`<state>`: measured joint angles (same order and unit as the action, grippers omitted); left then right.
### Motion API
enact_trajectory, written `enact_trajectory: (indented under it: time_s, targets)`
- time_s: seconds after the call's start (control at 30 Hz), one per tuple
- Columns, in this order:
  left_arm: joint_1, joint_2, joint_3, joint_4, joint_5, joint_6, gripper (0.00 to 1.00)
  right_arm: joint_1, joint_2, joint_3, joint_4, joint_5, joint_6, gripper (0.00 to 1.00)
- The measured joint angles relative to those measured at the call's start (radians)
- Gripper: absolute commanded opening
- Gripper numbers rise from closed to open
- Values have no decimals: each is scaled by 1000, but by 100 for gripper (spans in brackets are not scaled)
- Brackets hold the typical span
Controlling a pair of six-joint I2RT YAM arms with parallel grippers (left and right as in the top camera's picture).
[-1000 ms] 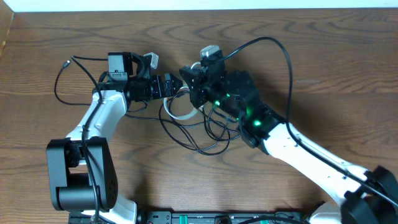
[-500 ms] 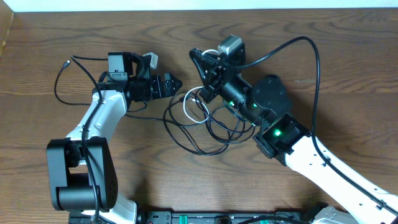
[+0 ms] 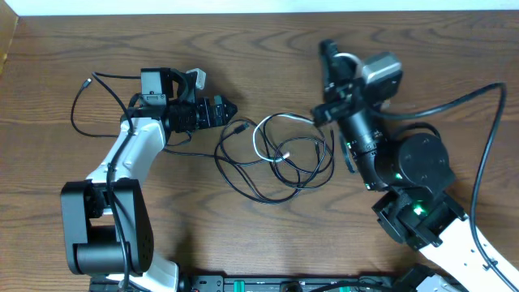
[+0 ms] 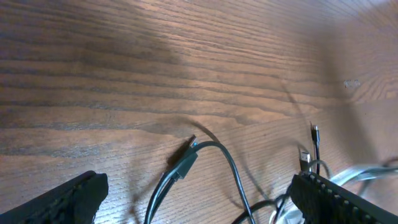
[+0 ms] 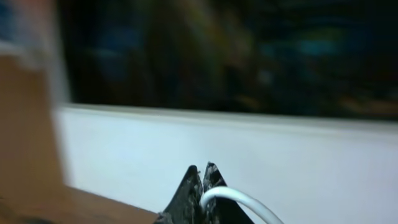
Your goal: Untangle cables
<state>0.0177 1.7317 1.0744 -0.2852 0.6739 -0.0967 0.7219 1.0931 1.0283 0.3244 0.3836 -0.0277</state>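
Observation:
The cables (image 3: 280,158) lie as a loose tangle of black loops mid-table, with a white cable (image 3: 261,138) threaded through them. My right gripper (image 3: 328,50) is raised at the back right and points upward, shut on the white cable (image 5: 239,198), which curves out from between its fingertips (image 5: 203,172). The white strand stretches from the tangle up toward that gripper. Just left of the tangle, my left gripper (image 3: 225,109) stands open and holds nothing. In the left wrist view a black plug (image 4: 185,163) lies on the wood between the open left gripper (image 4: 199,202) fingers.
Another thin black cable (image 3: 79,109) loops at the far left, behind the left arm. Two small plug ends (image 4: 309,146) rest near the right finger in the left wrist view. The right arm's thick black wire (image 3: 486,122) arcs over the right side. A white wall edge (image 3: 259,6) borders the back.
The right arm has lifted and swung right and back, shut on the white cable, drawing it out and spreading the tangle rightward. The left arm has stayed still.

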Motion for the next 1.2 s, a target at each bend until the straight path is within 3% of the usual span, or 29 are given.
enact_trajectory:
  time_s: [0.1,0.2,0.43,0.57,1.03,1.2]
  targets:
    - [0,0,0,0,0,0,100,-22,13,-1,-86,253,-17,1]
    - [0,0,0,0,0,0,100,-53,23,-1,-119,383,-22,1]
    - [0,0,0,0,0,0,100,-144,40,0,-249,533,-8,1]
    - [0,0,0,0,0,0,100,-156,92,0,-342,477,26,2]
    - [0,0,0,0,0,0,100,-155,391,0,-366,164,105,4]
    - [0,0,0,0,0,0,100,-155,504,0,-376,64,115,12]
